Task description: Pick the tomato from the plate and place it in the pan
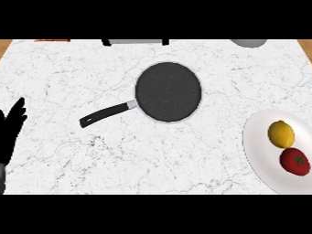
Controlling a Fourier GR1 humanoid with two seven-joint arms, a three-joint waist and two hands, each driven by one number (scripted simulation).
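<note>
The tomato (pixel 294 162) sits on the white plate (pixel 260 146) at the right edge of the marble surface (pixel 63 68), toward the near side, with a lemon (pixel 281 133) touching it or just beside it on the far side. The pan (pixel 168 93) lies near the middle of the surface, dark and round, nothing in it, its black handle (pixel 106 114) running toward the near left. From the plate the pan is up and to the left, well apart, with bare surface between them. Only the left robot hand (pixel 2 132) shows, at the view's left edge, fingers straight and pointing up, holding nothing; it looks to be resting there. The right robot hand is not in view at all, so nothing can be said of its fingers. The tomato lies far across the whole surface from the left robot hand, on the opposite side, so the right arm is judged the nearer and more natural one to come in from the lower right edge. The tomato is round, with no long axis to line up on, but the lemon crowding its far side suggests approaching from above or from the near side. The pick has not yet begun.
</note>
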